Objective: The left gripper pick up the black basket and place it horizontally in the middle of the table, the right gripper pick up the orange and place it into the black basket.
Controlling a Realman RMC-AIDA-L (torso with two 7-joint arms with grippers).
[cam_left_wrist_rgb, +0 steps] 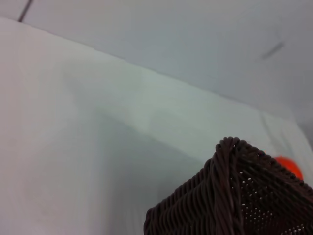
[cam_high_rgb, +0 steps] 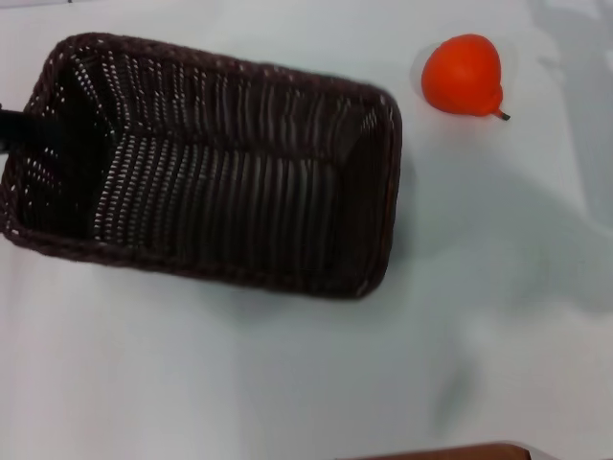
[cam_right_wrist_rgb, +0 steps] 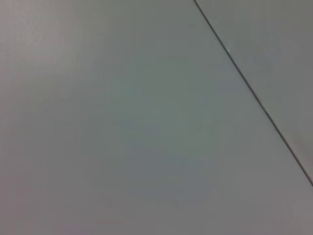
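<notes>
in the head view we see the black basket (cam_high_rgb: 206,163) on the left half of the table (cam_high_rgb: 287,374), its long axis running nearly across the view, tipped a little so its right end sits lower. a black bar at the far left edge is our left gripper (cam_high_rgb: 19,129), reaching over the basket's left short rim; we cannot tell whether the fingers pinch the rim or only rest there. the orange (cam_high_rgb: 464,75) lies well apart from the basket, up and to the right of its right end, stem pointing right. the right gripper is not in this view, yet the orange lies on our right side, so that arm is the nearer one for it. in the left wrist view we see only a braided corner of the basket (cam_left_wrist_rgb: 234,196), very close, with a sliver of the orange (cam_left_wrist_rgb: 289,167) beyond it; no fingers show. in the right wrist view we see a plain grey surface with one dark line, nothing of the task. we judge the basket must be settled square and central before the orange is fetched.
</notes>
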